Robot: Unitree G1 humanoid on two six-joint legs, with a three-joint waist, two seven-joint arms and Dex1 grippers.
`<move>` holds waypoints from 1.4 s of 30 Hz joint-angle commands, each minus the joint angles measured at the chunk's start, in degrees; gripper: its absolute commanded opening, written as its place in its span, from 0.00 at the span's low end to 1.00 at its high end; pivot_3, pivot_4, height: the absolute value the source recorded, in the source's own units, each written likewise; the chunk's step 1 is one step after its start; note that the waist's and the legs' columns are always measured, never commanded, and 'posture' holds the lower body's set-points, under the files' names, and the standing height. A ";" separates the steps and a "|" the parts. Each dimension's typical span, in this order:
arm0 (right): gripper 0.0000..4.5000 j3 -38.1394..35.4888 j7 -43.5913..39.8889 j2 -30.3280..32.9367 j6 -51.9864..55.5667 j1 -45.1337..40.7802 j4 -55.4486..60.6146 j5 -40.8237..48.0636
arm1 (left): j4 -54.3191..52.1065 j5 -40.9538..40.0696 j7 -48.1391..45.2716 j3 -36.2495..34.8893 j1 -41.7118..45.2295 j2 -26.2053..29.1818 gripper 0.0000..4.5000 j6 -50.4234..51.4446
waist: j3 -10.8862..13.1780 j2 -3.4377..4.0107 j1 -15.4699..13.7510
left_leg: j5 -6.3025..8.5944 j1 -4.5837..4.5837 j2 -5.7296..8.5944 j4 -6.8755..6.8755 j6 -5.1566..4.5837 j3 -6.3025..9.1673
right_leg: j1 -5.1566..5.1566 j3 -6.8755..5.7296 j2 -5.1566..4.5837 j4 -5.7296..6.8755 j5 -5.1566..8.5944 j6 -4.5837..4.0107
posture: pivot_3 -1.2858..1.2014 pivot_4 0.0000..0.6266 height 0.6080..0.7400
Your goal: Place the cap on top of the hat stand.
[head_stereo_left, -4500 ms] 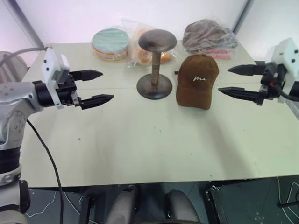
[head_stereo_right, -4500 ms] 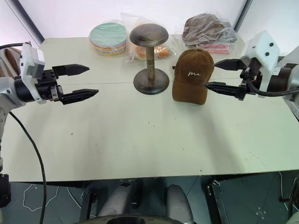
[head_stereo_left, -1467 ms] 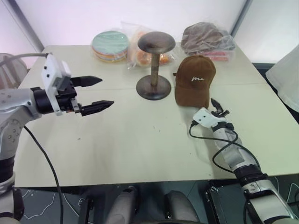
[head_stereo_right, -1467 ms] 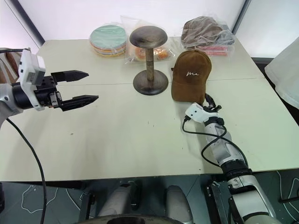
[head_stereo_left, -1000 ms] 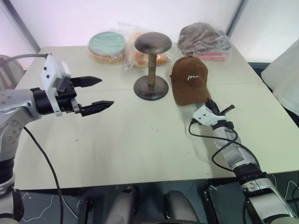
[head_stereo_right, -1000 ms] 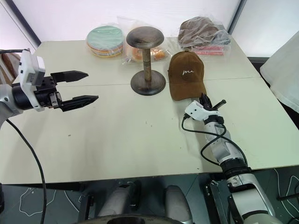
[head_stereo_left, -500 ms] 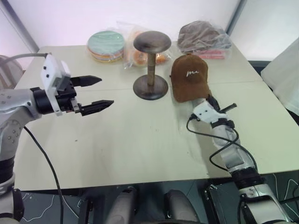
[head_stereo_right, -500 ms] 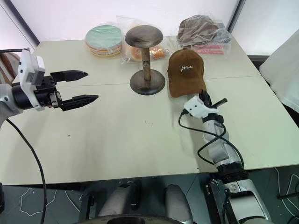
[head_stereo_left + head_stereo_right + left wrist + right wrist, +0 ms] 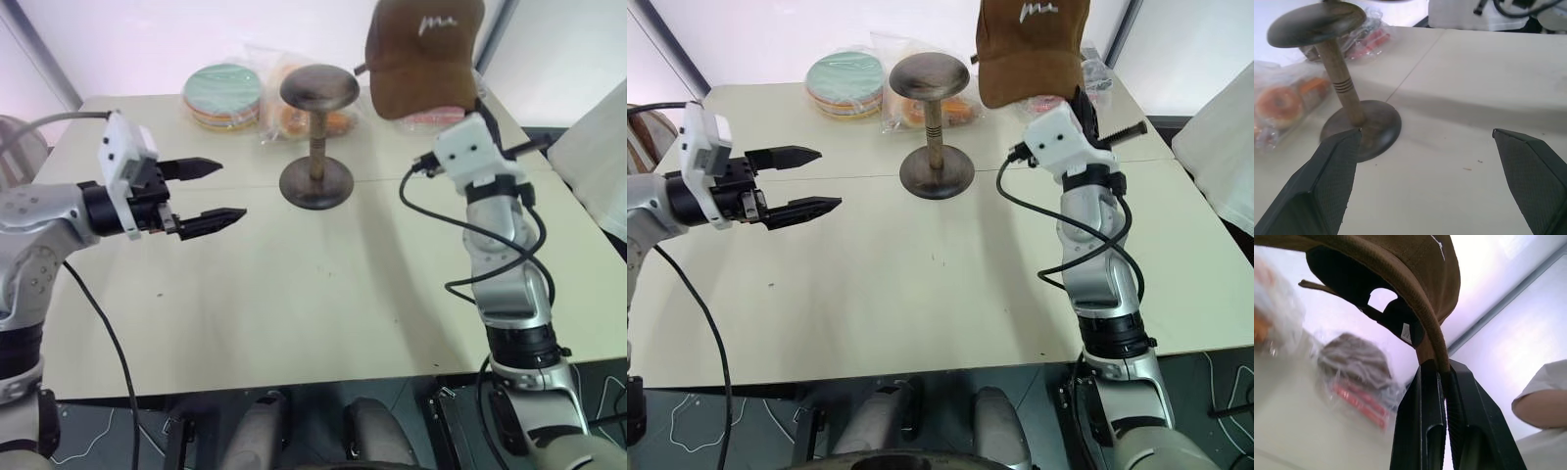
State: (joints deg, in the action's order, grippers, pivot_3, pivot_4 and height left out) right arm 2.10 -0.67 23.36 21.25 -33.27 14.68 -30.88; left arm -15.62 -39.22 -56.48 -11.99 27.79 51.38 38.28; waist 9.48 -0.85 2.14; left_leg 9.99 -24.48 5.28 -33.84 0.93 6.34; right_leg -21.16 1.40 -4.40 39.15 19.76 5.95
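The brown cap (image 9: 421, 54) with white script hangs in the air, higher than the hat stand's top and to its right. My right gripper (image 9: 1442, 367) is shut on the edge of the cap's brim, pointing upward, so the cap's dark inside and back strap show in the right wrist view. The dark wooden hat stand (image 9: 319, 137) is upright on the table with its domed top bare. My left gripper (image 9: 230, 189) hovers open to the left of the stand (image 9: 1337, 73), level with its post, nothing between its fingers.
A stack of colourful discs (image 9: 223, 93) and a plastic bag of orange items (image 9: 290, 116) lie behind the stand. A darker cap wrapped in plastic (image 9: 1352, 362) lies at the table's far right. A white cloth-covered object is off the right edge.
My right gripper has risen slightly and tilted upward, lifting the cap off the table to above the stand's height. The left arm has stayed put.
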 commanded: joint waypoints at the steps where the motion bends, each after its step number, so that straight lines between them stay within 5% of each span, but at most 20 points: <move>1: 0.01 1.40 -0.84 -1.36 0.16 -2.97 3.77 -1.16 | 0.13 0.36 -0.37 -0.29 1.67 0.13 1.00 -1.37 | 0.00 0.00 -0.01 | 0.00 -0.01 0.00 0.00 0.00 0.00 | -0.01 0.00 0.00 0.00 0.00 0.00 | 0.52 0.24 1.00; 22: 0.01 10.99 -0.41 -9.38 -6.14 0.17 2.94 -4.23 | -3.02 -1.00 1.58 -2.36 -0.20 0.80 1.00 0.79 | 0.00 0.00 0.00 | -0.03 -0.01 0.01 0.03 0.06 0.01 | -0.20 0.00 0.00 0.00 0.00 0.00 | 0.52 0.24 1.00; 42: 0.01 13.36 11.19 -10.12 -16.55 11.04 -10.85 -7.94 | -4.06 -2.82 1.72 -4.30 0.12 4.78 1.00 4.07 | 0.00 0.00 0.02 | -0.12 0.00 0.01 0.06 0.21 0.01 | -0.20 0.01 0.01 0.00 0.00 0.00 | 0.52 0.24 1.00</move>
State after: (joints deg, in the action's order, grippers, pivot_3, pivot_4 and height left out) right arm 15.27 9.82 13.04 6.36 -22.20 2.86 -38.04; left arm -18.55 -41.51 -54.71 -14.40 27.14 55.09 42.35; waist 9.48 -0.85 2.17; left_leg 9.87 -24.49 5.29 -33.78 1.14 6.35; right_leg -21.36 1.40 -4.39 39.15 19.76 5.95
